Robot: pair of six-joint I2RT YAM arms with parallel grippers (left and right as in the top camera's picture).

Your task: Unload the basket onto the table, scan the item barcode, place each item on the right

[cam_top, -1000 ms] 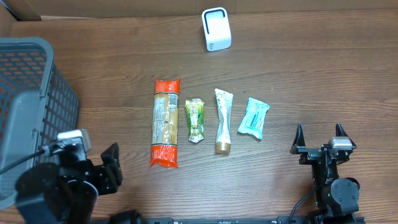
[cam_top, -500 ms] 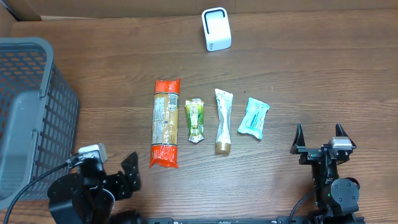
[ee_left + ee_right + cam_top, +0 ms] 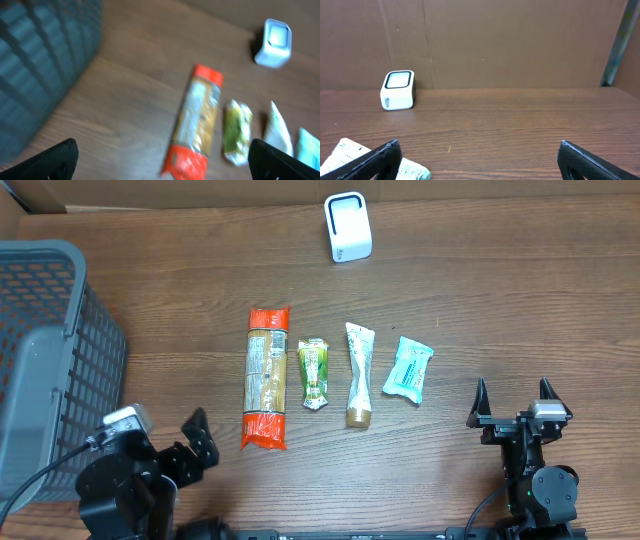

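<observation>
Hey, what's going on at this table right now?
Two robot arms are set up for barcode scanning, but nothing is being handled yet. Four items lie in a row in the middle: a long orange-ended packet, a green sachet, a tube and a pale blue packet. The white scanner stands at the far side and a grey basket on the left. The left gripper and right gripper are both open and empty.
</observation>
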